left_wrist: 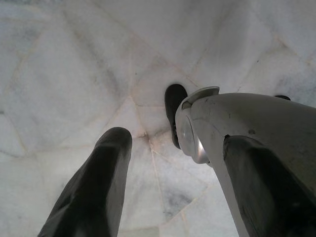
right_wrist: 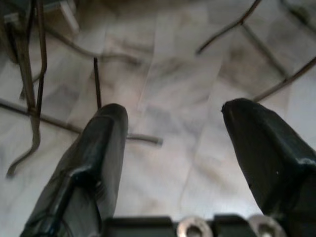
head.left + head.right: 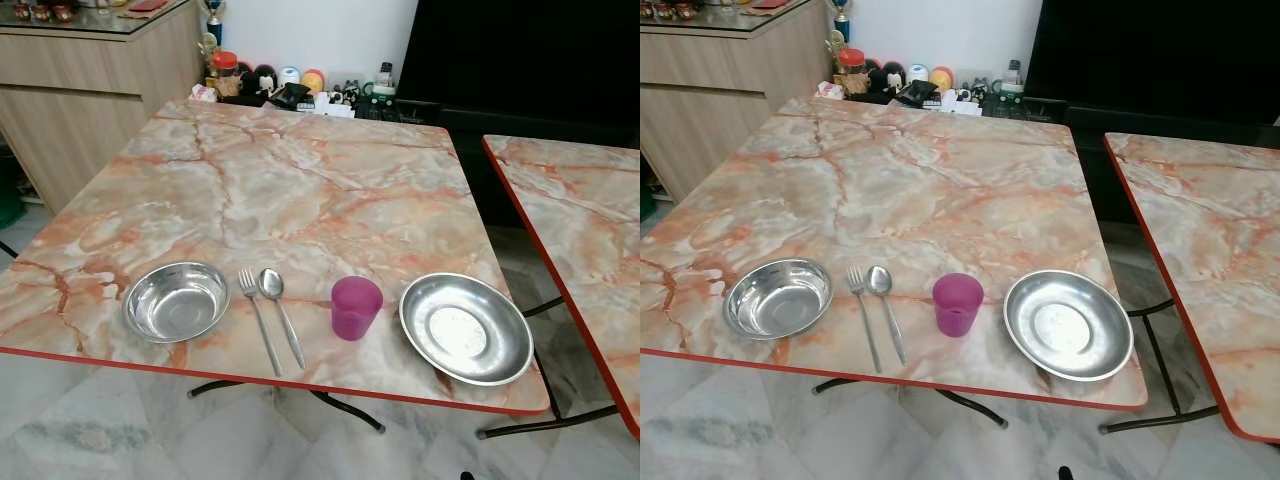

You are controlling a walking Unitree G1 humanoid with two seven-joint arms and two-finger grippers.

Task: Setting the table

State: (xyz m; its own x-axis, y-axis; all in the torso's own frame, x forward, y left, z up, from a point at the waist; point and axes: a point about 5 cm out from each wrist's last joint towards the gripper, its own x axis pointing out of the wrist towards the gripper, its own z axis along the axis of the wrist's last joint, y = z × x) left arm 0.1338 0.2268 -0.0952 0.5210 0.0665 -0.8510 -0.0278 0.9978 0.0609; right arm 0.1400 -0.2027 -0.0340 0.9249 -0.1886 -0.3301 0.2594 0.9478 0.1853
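Along the near edge of a marble-patterned table (image 3: 300, 180) lie, from left to right, a steel bowl (image 3: 176, 300), a fork (image 3: 258, 318), a spoon (image 3: 280, 312), a purple cup (image 3: 356, 307) and a steel plate (image 3: 465, 328). Both arms hang idle below the table. My left gripper (image 1: 173, 163) is open over pale floor tiles, beside the robot's grey leg (image 1: 256, 143). My right gripper (image 2: 173, 143) is open too, pointing at the floor by the table legs (image 2: 34, 94).
A second marble table (image 3: 585, 230) stands close on the right, with a narrow gap between. A wooden cabinet (image 3: 90, 80) stands at the back left, and small jars and figurines (image 3: 290, 85) line the far edge. A dark screen (image 3: 530, 60) fills the back right.
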